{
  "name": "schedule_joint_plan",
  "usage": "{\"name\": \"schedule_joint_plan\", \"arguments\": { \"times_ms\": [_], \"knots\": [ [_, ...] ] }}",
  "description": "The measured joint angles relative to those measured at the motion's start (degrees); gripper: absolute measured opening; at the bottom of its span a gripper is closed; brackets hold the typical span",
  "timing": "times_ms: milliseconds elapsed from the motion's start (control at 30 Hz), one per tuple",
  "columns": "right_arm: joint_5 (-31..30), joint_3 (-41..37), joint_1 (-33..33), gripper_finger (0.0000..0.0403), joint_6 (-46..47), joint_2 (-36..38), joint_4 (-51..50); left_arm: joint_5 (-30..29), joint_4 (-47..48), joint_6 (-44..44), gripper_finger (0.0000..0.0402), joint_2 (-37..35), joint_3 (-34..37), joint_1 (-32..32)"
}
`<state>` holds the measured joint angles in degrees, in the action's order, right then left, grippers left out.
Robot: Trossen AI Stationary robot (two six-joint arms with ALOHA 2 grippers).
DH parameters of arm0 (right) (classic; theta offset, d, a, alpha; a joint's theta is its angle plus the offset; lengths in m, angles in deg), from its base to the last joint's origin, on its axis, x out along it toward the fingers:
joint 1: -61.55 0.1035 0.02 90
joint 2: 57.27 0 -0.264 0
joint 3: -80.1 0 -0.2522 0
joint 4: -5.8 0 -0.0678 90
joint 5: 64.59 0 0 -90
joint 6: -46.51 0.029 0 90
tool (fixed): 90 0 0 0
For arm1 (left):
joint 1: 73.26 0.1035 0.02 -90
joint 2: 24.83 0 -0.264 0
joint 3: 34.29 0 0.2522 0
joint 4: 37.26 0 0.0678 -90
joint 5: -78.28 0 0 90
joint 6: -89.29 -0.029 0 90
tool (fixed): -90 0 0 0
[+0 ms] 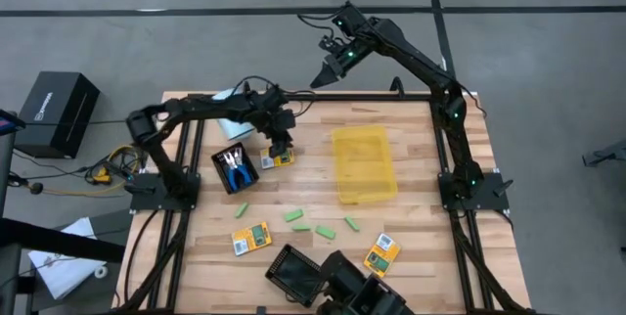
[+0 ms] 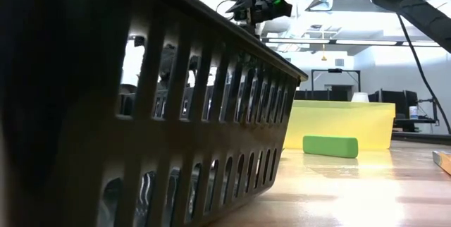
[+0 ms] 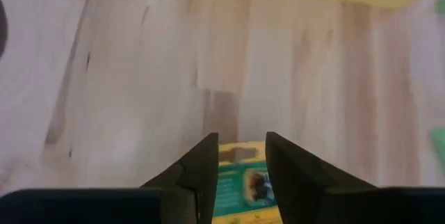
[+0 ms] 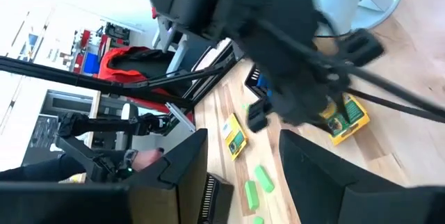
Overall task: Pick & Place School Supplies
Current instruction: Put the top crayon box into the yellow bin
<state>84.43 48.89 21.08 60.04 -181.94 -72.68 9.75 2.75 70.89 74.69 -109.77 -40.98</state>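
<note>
Fig.: L pincer (image 1: 281,149) is hovering slightly open, empty, over pack (image 1: 277,158) at worktop's (image 1: 411,207) 10 o'clock; likely light, stiff, flat, so edge grip is looking best. R pincer (image 1: 323,75) is idling open at 12.

Sitting in the middle of the table (image 1: 421,158): the bin (image 1: 364,164). Lying near the left edge: a small tray (image 1: 235,169) holding the scissor tools (image 1: 234,166). Lying just right of that tray: one pack (image 1: 277,158), with the left gripper (image 1: 281,145) hanging right over it. Lying toward the front edge: a second pack (image 1: 251,238) on the left and a third pack (image 1: 381,253) on the right. Lying between tray and front packs: five oblong pieces (image 1: 294,216). Sitting at the front edge: a bigger tray (image 1: 295,273). Hanging past the back edge: the right gripper (image 1: 327,72).
</note>
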Motion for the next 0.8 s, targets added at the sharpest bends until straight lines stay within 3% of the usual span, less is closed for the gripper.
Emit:
{"name": "schedule_joint_plan", "arguments": {
  "times_ms": [233,467,800],
  "knots": [
    [1.2,0.0,0.6,0.0170,0.0,0.0,0.0,3.1,9.1,-5.7,0.0127,8.7,-9.8,1.5],
    [2.2,0.0,0.5,0.0170,-0.5,-0.1,0.1,2.5,14.9,-12.5,0.0140,12.7,-16.8,1.9],
    [2.6,0.0,0.6,0.0170,-0.5,-0.1,2.2,2.5,23.4,-16.5,0.0136,15.9,-17.9,1.9]
  ]
}}
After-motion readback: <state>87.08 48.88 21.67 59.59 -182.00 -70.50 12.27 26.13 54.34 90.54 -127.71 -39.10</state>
